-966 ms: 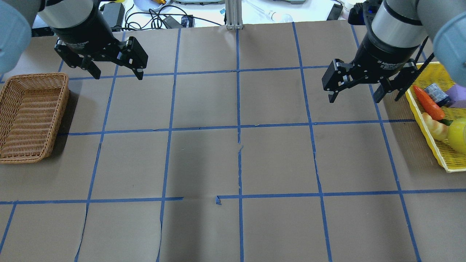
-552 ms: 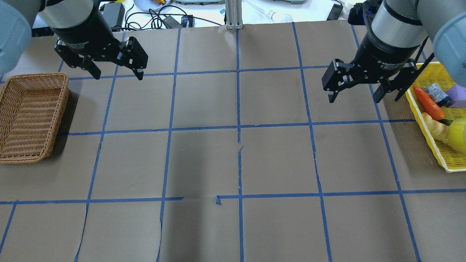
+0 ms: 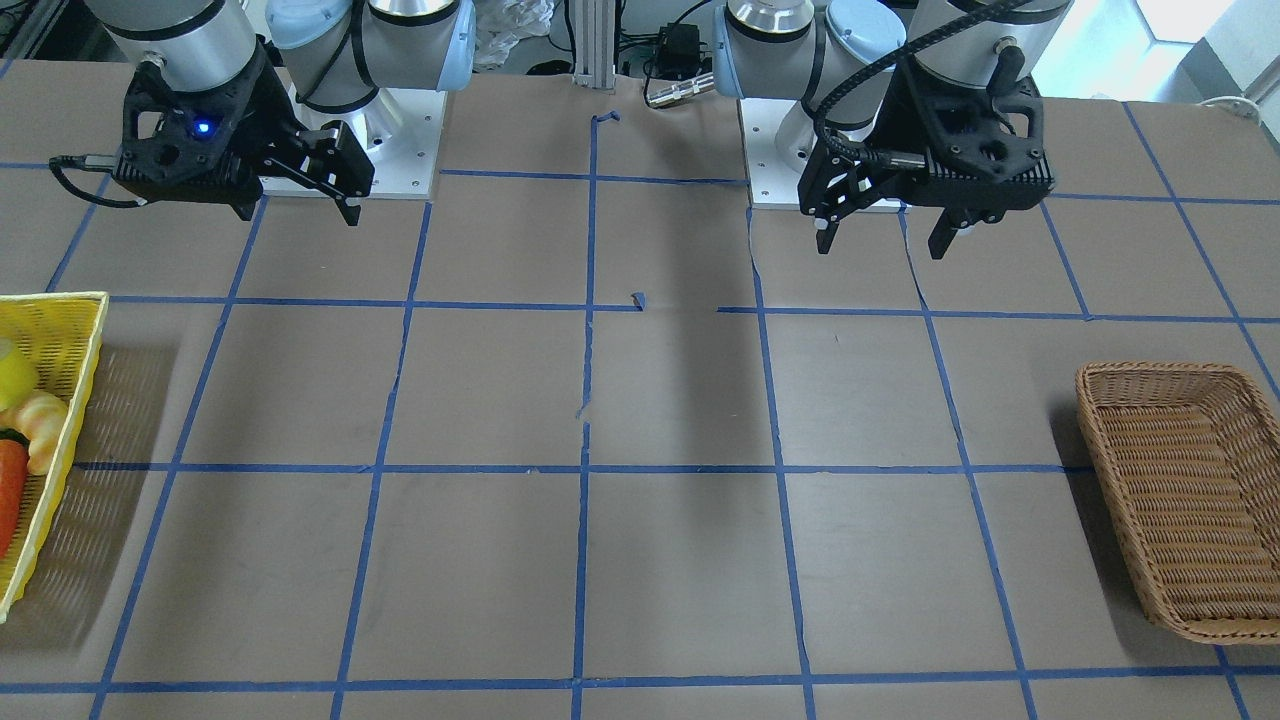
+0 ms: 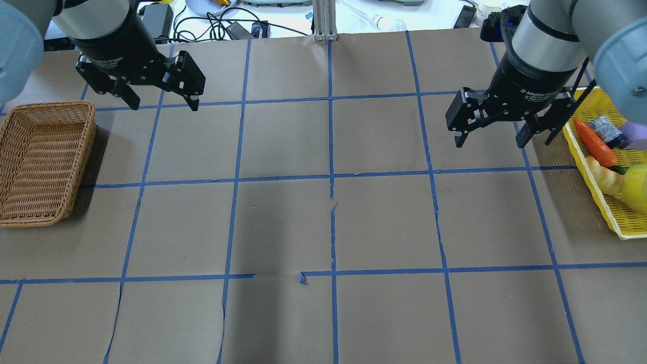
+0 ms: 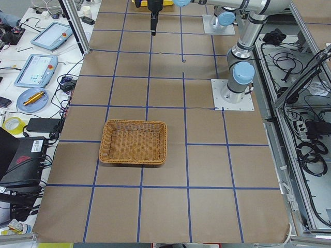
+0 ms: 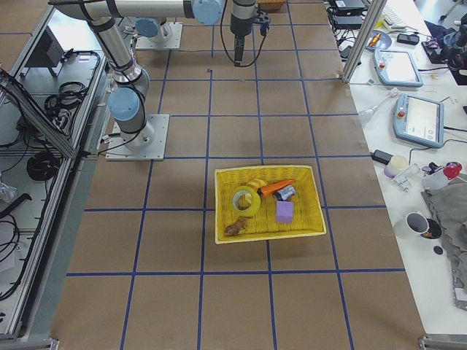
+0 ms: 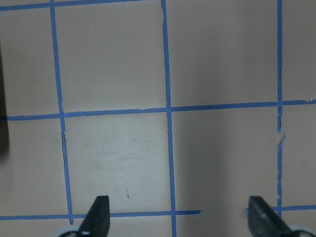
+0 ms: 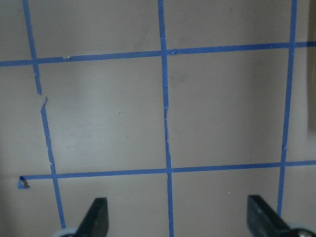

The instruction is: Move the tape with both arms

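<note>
The yellow tape roll [image 6: 246, 202] lies flat in the yellow basket [image 6: 270, 237] at the table's right end. In the overhead view it shows partly at the frame's right edge [image 4: 638, 188]. My right gripper [image 4: 489, 144] hangs open and empty above the table, just left of that basket; it also shows in the front view [image 3: 298, 215] and in its wrist view [image 8: 177, 217]. My left gripper [image 4: 165, 107] is open and empty, high over the far left of the table; it also shows in the front view [image 3: 880, 248] and in its wrist view [image 7: 178, 217]. Both wrist views show only bare paper and blue lines.
An empty wicker basket [image 4: 50, 104] sits at the left end [image 3: 1160, 368]. The yellow basket [image 4: 606, 212] also holds a toy carrot [image 4: 594, 142], a croissant [image 4: 604, 178], a small dark can [image 4: 605, 130] and a purple block [image 6: 284, 211]. Cables and gear lie beyond the far edge.
My right gripper has sunk very slightly, still open. My left gripper has not moved.
</note>
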Tool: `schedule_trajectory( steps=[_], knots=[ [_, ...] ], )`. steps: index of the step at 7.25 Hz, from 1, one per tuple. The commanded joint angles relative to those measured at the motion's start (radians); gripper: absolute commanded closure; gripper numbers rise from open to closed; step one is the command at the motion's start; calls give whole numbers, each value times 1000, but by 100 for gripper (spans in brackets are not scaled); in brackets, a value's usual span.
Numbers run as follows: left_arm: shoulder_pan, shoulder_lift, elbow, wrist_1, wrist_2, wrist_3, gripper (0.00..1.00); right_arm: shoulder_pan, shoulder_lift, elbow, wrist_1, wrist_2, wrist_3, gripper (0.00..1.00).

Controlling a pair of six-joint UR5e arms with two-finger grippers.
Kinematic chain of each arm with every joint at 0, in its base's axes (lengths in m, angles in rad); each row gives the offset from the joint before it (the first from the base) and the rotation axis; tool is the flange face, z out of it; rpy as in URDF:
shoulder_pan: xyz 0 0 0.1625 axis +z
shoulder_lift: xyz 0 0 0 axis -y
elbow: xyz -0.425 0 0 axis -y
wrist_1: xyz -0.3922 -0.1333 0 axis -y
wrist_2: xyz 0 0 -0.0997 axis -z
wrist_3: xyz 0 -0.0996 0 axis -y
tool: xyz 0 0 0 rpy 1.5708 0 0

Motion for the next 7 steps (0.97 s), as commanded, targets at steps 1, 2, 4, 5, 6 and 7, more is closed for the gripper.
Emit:
schedule_trajectory(
  steps=[1,2,4,5,6,7],
  knots=[
    [0,0,-1,0,0,0,0,0,1,1,0,-2,1,0],
    [0,0,-1,0,0,0,0,1,1,-1,-2,3,3,0],
    [0,0,-1,0,0,0,0,0,-1,-2,-2,0,1,0],
    [0,0,1,0,0,0,0,0,-1,-1,-2,0,1,0],
    [0,0,1,0,0,0,0,0,1,-1,-15,0,1,0],
    [0,0,1,0,0,0,0,0,2,1,-28,0,1,0]
  ],
)
